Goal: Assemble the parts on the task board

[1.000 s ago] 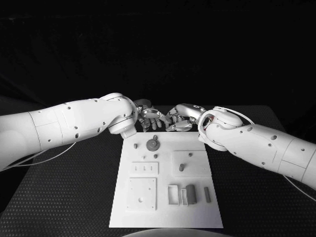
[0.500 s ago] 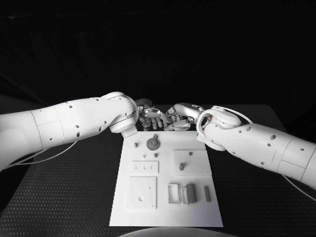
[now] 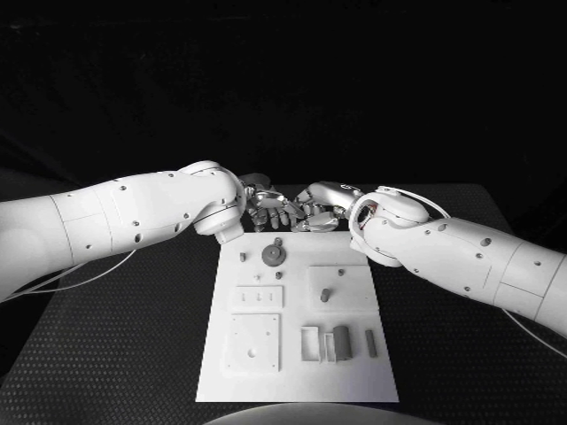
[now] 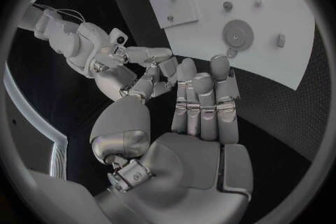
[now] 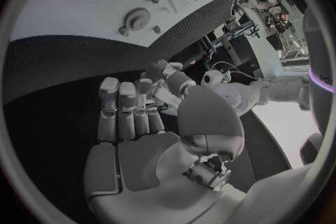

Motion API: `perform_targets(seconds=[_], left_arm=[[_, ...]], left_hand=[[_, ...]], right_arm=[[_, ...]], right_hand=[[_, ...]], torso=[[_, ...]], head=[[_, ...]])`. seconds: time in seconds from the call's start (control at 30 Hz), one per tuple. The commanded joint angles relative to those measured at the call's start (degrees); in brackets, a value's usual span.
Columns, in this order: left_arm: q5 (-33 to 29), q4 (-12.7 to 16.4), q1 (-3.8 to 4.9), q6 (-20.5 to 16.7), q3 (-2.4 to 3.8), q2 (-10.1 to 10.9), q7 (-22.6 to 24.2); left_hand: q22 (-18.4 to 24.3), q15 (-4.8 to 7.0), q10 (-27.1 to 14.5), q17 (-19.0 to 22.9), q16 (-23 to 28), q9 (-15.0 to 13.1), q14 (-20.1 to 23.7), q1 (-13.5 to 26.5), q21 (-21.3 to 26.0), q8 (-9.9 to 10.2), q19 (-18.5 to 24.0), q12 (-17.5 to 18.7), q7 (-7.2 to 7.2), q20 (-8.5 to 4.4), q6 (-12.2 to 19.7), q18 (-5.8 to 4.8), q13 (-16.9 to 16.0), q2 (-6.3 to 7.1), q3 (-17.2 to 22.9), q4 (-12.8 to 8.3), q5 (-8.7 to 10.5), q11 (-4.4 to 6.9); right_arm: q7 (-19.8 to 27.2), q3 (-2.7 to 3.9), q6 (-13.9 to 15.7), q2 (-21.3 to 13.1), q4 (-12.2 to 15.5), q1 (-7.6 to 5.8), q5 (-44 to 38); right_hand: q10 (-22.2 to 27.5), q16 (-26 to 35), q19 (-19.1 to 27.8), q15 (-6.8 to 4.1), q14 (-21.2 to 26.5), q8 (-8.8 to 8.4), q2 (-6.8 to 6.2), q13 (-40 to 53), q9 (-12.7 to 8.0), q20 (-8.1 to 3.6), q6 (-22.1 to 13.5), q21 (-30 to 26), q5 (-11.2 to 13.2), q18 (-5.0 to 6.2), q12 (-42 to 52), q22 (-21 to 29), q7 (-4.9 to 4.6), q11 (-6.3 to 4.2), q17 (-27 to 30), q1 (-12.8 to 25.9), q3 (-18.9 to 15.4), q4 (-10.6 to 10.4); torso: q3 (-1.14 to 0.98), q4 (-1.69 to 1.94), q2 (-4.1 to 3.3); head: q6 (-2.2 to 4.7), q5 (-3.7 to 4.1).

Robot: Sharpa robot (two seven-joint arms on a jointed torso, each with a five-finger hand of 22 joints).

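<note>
You see the silver left hand (image 3: 269, 211) and silver right hand (image 3: 320, 209) poised beyond the white task board (image 3: 301, 372), fingertips meeting, fingers extended side by side, holding nothing.

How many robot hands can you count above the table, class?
2: the left hand and the right hand, side by side just beyond the task board's far edge, both empty.

The white task board (image 3: 299, 381) lies flat in the middle of the black table, its long side running away from the robot. Small grey parts sit on it: a round disc (image 3: 272, 257) near the far end, a peg (image 3: 326, 297) mid-board, upright blocks (image 3: 341, 342) toward the near end.
</note>
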State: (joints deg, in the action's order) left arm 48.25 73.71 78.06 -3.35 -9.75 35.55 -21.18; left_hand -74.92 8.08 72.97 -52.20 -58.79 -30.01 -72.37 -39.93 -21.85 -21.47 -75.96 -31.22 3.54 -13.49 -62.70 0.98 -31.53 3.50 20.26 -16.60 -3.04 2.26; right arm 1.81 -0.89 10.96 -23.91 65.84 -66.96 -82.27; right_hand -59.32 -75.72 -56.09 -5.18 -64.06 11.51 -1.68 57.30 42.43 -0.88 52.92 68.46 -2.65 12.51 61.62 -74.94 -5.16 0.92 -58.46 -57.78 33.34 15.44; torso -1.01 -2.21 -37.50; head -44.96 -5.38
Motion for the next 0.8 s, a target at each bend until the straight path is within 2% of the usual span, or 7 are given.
perform_targets(seconds=[0.03, 0.27, 0.5, 0.57, 0.63, 0.8], left_arm=[[0.08, 0.13, 0.05, 1.02, 0.02, -0.11, 0.47], [-0.03, 0.12, 0.05, 0.87, 0.02, -0.08, 0.46], [-0.12, 0.04, 0.05, 1.25, 0.02, -0.02, 0.48], [-0.12, 0.15, 0.05, 1.25, 0.02, -0.03, 0.48], [-0.12, 0.27, 0.05, 1.38, 0.02, 0.00, 0.45], [-0.14, 0.24, 0.05, 1.74, 0.02, -0.06, 0.34]], left_hand=[[-1.37, 0.33, 0.32, -0.04, -0.43, -0.10, -0.12, -1.40, -0.46, 0.17, -0.22, 0.33, 0.05, -0.12, -0.38, 2.03, -0.12, -0.21, -0.26, -0.12, 0.24, 0.05], [-1.33, 0.31, 0.44, 0.10, -0.50, -0.16, -0.18, -5.86, -0.83, 0.36, -0.31, 0.53, 0.09, -0.15, -0.52, 1.87, -0.35, -1.12, 1.60, 0.03, 0.26, 0.02], [-1.32, 0.24, 0.49, 0.16, -0.52, -0.17, -0.21, -5.96, -0.92, 0.45, -0.30, 0.61, 0.15, -0.06, -0.57, 1.72, -0.43, -0.60, 1.72, 0.25, 0.26, -0.05], [-1.31, 0.23, 0.51, 0.17, -0.53, -0.18, -0.22, -5.88, -0.94, 0.45, -0.31, 0.62, 0.15, -0.06, -0.60, 1.70, -0.44, -0.56, 1.73, 0.33, 0.26, -0.05], [-1.31, 0.23, 0.51, 0.17, -0.53, -0.18, -0.22, -5.87, -0.94, 0.46, -0.31, 0.63, 0.15, -0.07, -0.60, 1.70, -0.45, -0.56, 1.74, 0.34, 0.26, -0.05], [-1.28, 0.23, 0.40, 0.23, -0.49, -0.15, -0.16, -6.08, -0.94, 0.59, -0.25, 0.75, 0.20, -0.09, -0.47, 1.70, -0.45, -0.66, 2.01, 0.32, 0.26, -0.08]], right_arm=[[-0.14, 0.04, -0.83, 0.10, 0.08, 0.00, -0.56], [-0.19, 0.04, -0.99, 0.13, 0.21, 0.00, -0.59], [-0.21, 0.04, -1.32, 0.33, 0.26, 0.00, -0.73], [-0.21, 0.04, -1.45, 0.29, 0.31, 0.00, -0.73], [-0.20, 0.04, -1.51, 0.34, 0.35, 0.00, -0.73], [-0.21, 0.04, -1.53, 0.33, 0.32, 0.00, -0.73]], right_hand=[[-0.07, 0.29, -0.34, -0.36, -0.16, 0.37, -0.09, -0.09, 0.08, -0.23, 1.87, -0.27, -0.12, 2.49, 0.08, -0.20, -1.70, -0.42, 0.08, 0.28, 0.01, -0.47], [-0.07, 0.31, -0.35, -0.37, -0.16, 0.37, -0.06, -0.11, 0.10, -0.23, 1.89, -0.29, -0.12, 2.49, 0.06, -0.18, -1.70, -0.43, 0.09, 0.30, 0.03, -0.51], [-0.08, 0.33, -0.36, -0.37, -0.17, 0.38, -0.06, -0.13, 0.11, -0.24, 1.90, -0.30, -0.12, 2.49, 0.05, -0.17, -1.69, -0.43, 0.10, 0.34, 0.04, -0.55], [-0.08, 0.33, -0.36, -0.38, -0.17, 0.37, -0.06, -0.13, 0.12, -0.24, 1.90, -0.31, -0.12, 2.49, 0.05, -0.17, -1.69, -0.43, 0.11, 0.35, 0.04, -0.56], [-0.08, 0.34, -0.37, -0.38, -0.17, 0.38, -0.06, -0.14, 0.13, -0.24, 1.92, -0.32, -0.12, 2.49, 0.04, -0.16, -1.68, -0.44, 0.11, 0.37, 0.04, -0.58], [-0.09, 0.36, -0.37, -0.39, -0.17, 0.39, -0.05, -0.16, 0.14, -0.25, 1.93, -0.33, -0.12, 2.49, 0.04, -0.15, -1.68, -0.45, 0.13, 0.38, 0.05, -0.60]], torso=[[0.00, 0.04, -0.01], [0.00, 0.02, -0.01], [-0.03, 0.02, 0.00], [-0.04, 0.07, 0.00], [0.00, 0.04, 0.01], [-0.03, 0.00, -0.01]], head=[[-0.06, -0.08], [-0.16, 0.02], [-0.22, 0.02], [-0.38, 0.54], [-0.27, 0.70], [-0.33, 0.52]])
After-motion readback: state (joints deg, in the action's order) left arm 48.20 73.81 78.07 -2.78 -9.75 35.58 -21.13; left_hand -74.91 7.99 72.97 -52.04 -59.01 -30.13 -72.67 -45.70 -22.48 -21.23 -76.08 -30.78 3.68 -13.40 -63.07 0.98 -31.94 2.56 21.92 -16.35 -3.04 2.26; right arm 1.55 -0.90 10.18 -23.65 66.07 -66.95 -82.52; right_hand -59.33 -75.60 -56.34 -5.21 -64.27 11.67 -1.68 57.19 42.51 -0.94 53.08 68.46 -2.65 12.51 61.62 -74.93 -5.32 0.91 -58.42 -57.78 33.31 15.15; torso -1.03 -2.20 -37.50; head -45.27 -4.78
